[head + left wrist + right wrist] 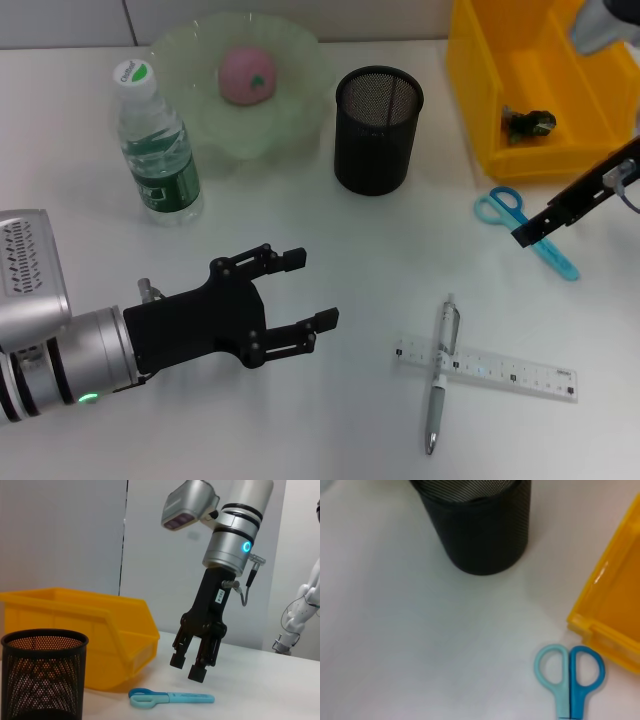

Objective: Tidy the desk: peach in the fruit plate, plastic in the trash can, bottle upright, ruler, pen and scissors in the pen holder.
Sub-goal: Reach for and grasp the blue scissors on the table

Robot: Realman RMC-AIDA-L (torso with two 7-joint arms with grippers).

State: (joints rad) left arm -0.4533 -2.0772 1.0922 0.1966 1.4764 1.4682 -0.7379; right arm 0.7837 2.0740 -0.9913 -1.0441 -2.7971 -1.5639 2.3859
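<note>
The right hand (pixel 192 664) hangs just above the scissors (pixel 525 230), fingers wide apart and holding nothing, near the front corner of the yellow bin (pixel 520 90), where the dark plastic scrap (pixel 528 123) already lies. The left hand (pixel 290 295) waits low over the bare surface (pixel 330 420), open and empty. The peach (pixel 247 75) sits in the plate (pixel 190 50), the bottle (pixel 155 145) stands upright, and the pen (pixel 440 372) lies across the ruler (pixel 485 368), well apart from the holder (pixel 377 128). The scissors lie flat and thin, so I'd worry the fingers close over the blades and skid off, or scrape the surface on the way down. Even with so wide a gap, a slightly off descent could nudge them toward the bin instead of catching them.
</note>
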